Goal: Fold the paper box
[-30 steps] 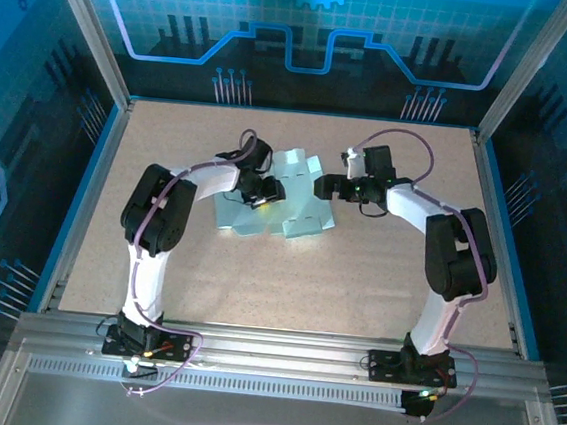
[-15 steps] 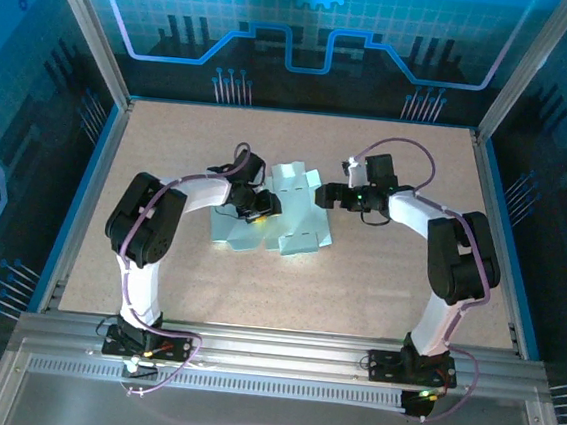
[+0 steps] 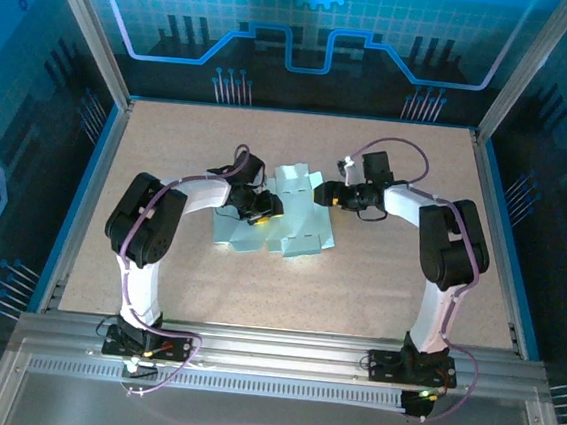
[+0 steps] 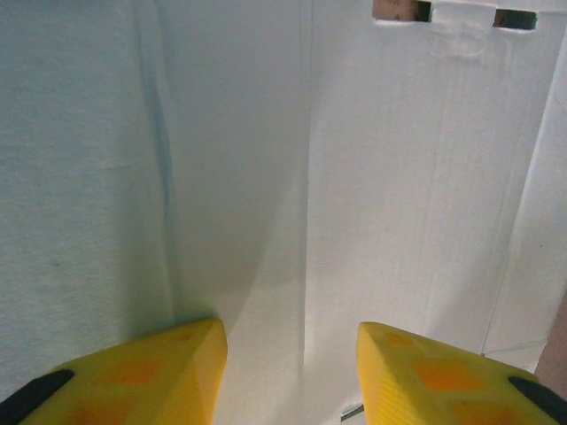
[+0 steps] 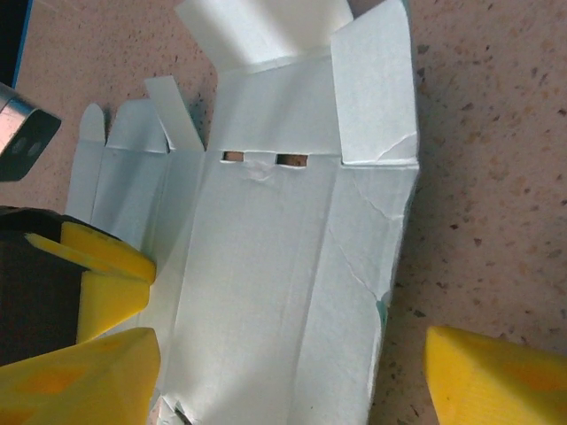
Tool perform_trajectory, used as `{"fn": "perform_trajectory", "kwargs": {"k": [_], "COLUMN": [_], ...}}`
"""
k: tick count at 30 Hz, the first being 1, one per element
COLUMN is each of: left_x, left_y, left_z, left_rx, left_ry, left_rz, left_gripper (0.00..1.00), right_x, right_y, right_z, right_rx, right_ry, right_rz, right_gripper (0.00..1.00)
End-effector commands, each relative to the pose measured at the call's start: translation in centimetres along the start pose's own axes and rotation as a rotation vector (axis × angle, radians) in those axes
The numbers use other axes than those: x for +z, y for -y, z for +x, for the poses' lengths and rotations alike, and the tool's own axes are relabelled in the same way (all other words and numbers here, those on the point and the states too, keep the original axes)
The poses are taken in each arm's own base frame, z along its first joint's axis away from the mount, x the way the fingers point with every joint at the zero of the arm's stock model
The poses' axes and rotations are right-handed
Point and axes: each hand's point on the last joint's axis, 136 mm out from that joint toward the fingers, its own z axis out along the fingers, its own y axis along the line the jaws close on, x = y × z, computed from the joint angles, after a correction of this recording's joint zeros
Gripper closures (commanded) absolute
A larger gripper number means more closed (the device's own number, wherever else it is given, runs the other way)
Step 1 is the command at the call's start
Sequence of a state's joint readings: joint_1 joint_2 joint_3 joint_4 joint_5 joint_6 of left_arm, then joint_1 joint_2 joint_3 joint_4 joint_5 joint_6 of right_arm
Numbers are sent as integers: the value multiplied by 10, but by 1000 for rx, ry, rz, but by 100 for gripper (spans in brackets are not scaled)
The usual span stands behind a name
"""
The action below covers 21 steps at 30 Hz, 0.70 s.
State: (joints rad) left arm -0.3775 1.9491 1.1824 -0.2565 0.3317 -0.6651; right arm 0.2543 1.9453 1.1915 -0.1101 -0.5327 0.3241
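Pale light-blue paper box, a flat die-cut card sheet with a few flaps raised, lies unfolded on the speckled beige bench. Over its left part the left gripper has its jaws partly apart, gripping nothing. At its right edge the right gripper has its jaws spread wide, empty.
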Motion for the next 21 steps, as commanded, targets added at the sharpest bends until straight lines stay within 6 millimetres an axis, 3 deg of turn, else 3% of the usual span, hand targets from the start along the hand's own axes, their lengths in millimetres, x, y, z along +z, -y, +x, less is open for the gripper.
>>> {"fn": "perform_trajectory", "kwargs": {"k": [1, 12, 21], "left_x": [8, 10, 10], "left_y": [-22, -22, -19], "left_z": [25, 26, 24], "left_rx": [-83, -145, -146], "left_ry": [-80, -64, -61], "left_rz": [-59, -34, -19], "left_gripper": [54, 52, 52], "right_x": [3, -5, 2], "right_y": [-6, -8, -14], "right_z": [3, 25, 25], "right_rx": [-9, -12, -25], "right_ry": [-25, -10, -13], "right_rz": [-32, -19, -42], "right_gripper": [23, 38, 56]}}
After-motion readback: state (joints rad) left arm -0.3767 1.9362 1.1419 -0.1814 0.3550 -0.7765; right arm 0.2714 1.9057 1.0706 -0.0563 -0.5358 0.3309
